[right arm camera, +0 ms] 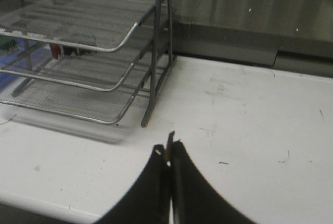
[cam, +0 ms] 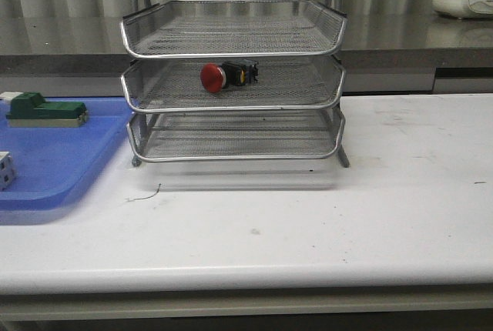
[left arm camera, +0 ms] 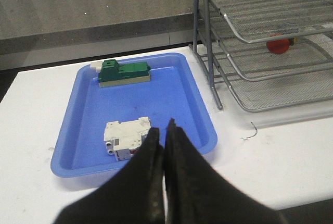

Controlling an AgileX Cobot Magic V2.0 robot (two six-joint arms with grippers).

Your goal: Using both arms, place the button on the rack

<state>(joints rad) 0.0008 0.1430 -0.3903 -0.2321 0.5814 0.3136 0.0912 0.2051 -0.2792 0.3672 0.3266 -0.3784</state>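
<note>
No legible text, label, brand or number is showing anywhere on the rack (cam: 231, 38), the button (cam: 227, 75) or the blue tray (left arm camera: 182, 99).

Front view: even, diffuse overhead light, medium brightness; the worktop (cam: 323, 223) reads pale grey-white. A soft shadow lies under and just in front of the rack (cam: 235, 77). Slight softness throughout; the wire mesh blurs into grey haze. Mild glare on the chrome rims.

Left wrist view: brightest of the three; the blue tray (left arm camera: 192, 104) is saturated, the worktop close to overexposed. The left hand (left arm camera: 164, 133) is near-black, its detail lost, its edges out of focus.

Right wrist view: dimmest, with a grey cast and visible grain. The rack's far side sinks into murk. The right hand (right arm camera: 168, 153) is a dark, blurred silhouette. Small bright specks dot the back wall (right arm camera: 250, 5).
</note>
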